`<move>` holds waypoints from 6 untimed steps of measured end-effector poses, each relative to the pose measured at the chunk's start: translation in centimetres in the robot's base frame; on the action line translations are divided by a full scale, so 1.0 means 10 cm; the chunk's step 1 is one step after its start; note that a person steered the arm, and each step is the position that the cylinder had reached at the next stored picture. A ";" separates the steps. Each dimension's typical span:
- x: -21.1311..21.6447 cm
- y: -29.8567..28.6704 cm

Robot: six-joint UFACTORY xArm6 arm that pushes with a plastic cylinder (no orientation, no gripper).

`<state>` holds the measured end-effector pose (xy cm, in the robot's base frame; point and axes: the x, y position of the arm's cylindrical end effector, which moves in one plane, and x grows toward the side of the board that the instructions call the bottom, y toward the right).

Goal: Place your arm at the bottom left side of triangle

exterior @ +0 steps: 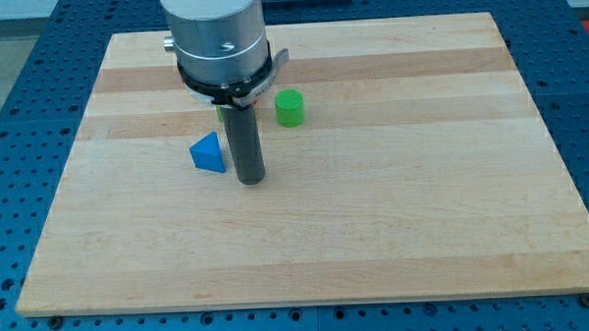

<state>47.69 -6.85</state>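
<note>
A blue triangle block (208,154) lies on the wooden board (375,231), left of the board's middle. My tip (250,179) rests on the board just to the right of the triangle, slightly below its level, with a small gap between them. A green round block (290,108) stands above and to the right of the tip. A sliver of another yellow-green block (220,113) shows behind the rod, mostly hidden by the arm.
The arm's silver body (217,35) covers part of the board's top edge. A blue perforated table (18,116) surrounds the board on all sides.
</note>
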 end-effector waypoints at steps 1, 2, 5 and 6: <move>0.00 0.00; 0.00 -0.06; 0.02 -0.13; 0.03 -0.14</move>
